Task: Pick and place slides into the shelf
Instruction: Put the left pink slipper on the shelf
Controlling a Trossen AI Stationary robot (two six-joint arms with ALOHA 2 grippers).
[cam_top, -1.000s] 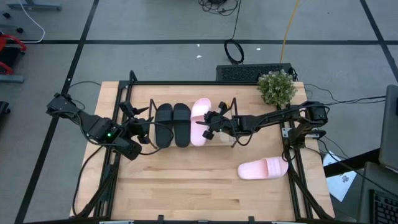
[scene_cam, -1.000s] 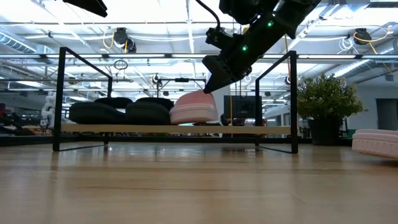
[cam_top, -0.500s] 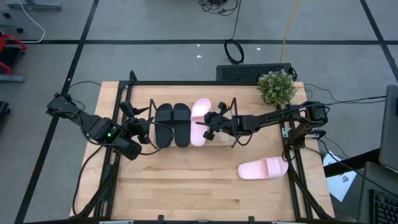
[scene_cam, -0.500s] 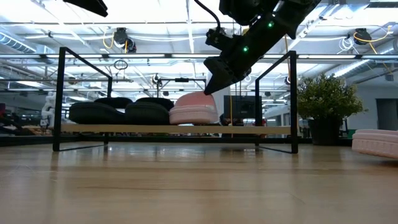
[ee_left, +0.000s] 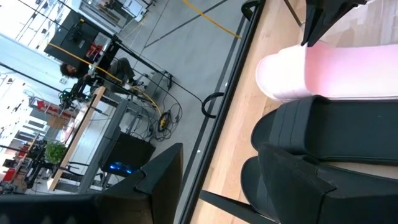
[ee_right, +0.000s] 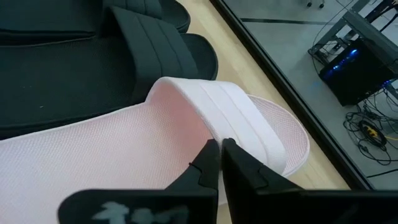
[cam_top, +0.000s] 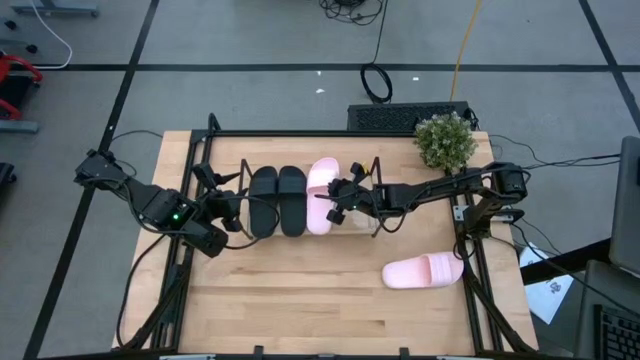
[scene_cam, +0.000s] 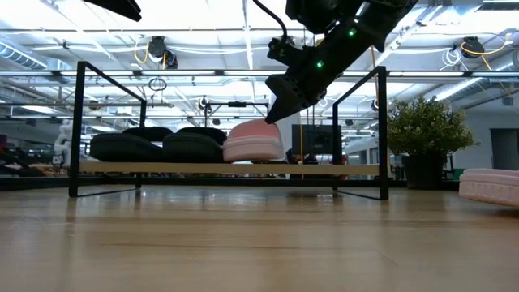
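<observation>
Right gripper [ee_right: 221, 148] fingers clenched, tips on the pink slide [ee_right: 205, 134] strap, likely nudging it beside the black slides [cam_top: 277, 200]. Left gripper [cam_top: 232, 208] fingers released, waiting alongside.

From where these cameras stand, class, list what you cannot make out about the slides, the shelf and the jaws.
- High view: whether the right gripper pinches or only touches the pink slide; too small.
- Right wrist view: the shut fingertips hide that contact.
- Low view: the left gripper is cut off at the top edge.
- Low view: the second pink slide is cut by the right edge.
- Left wrist view: only a corner of the shelf.
</observation>
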